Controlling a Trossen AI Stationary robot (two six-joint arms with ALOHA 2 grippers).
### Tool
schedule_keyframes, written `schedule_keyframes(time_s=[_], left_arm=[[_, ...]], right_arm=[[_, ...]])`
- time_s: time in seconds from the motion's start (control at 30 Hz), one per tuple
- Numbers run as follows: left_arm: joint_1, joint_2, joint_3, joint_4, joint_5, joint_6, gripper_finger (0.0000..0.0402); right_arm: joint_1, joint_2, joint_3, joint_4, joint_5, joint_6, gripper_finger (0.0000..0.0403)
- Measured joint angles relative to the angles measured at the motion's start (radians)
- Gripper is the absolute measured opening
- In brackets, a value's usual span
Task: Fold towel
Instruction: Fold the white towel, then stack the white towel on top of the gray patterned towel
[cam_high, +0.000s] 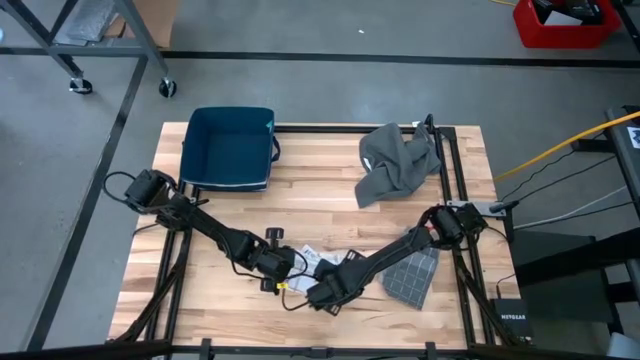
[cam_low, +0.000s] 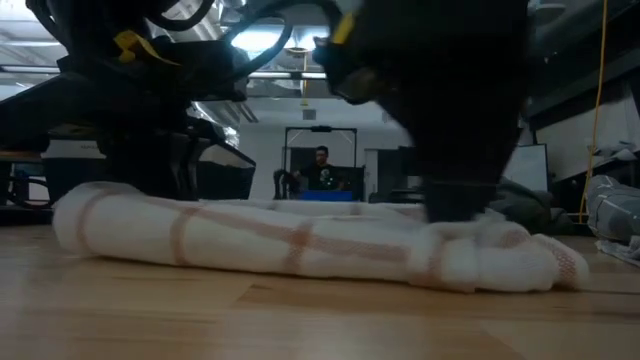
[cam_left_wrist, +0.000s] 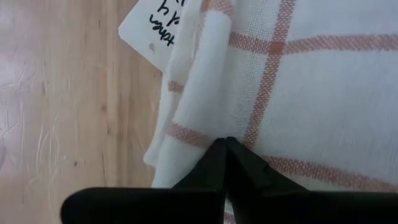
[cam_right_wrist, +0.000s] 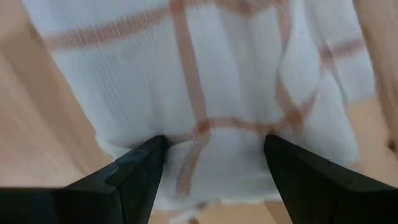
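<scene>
Towel (cam_low: 300, 240) white, rust-striped (checked), bunched; left end effector (cam_left_wrist: 225, 144) apparently pinching edge.

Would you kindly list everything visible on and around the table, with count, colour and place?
towel: one, white with orange-red stripes, near the table's front edge under both grippers
paper tag: one, white with handwriting, beside the towel
bin: one, dark blue, back left
grey cloth: one, crumpled, back right
grey mat: one, front right
red crate: one, on the floor
person: one, far behind
left gripper: shut on towel
right gripper: open over towel
</scene>
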Motion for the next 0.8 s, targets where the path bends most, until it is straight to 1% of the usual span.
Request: schedule_keyframes(time_s=[0.17,0.33,0.43,0.5,0.63,0.73,0.8], left_arm=[[0.001,0.001,0.000,-0.015,0.003,-0.010,0.0001],[0.000,0.002,0.006,-0.025,0.004,-0.013,0.0001],[0.000,-0.024,0.015,-0.047,0.007,-0.015,0.0002],[0.000,-0.057,0.016,-0.060,0.009,-0.016,0.0002],[0.000,-0.172,0.027,-0.057,0.003,-0.022,0.0003],[0.000,-0.250,0.027,-0.105,0.002,-0.055,0.0003],[0.000,-0.303,0.027,-0.144,0.011,-0.094,0.0003]], right_arm=[[0.033,0.000,0.001,-0.081,0.022,0.046,0.0282],[0.055,0.001,0.036,-0.092,0.082,0.081,0.0282],[0.060,0.001,0.064,-0.101,0.099,0.093,0.0282],[0.065,0.001,0.090,-0.125,0.100,0.093,0.0282],[0.066,0.001,0.163,-0.197,0.141,0.091,0.0282],[0.065,0.001,0.229,-0.270,0.184,0.080,0.0282],[0.064,0.001,0.265,-0.301,0.205,0.040,0.0282]])
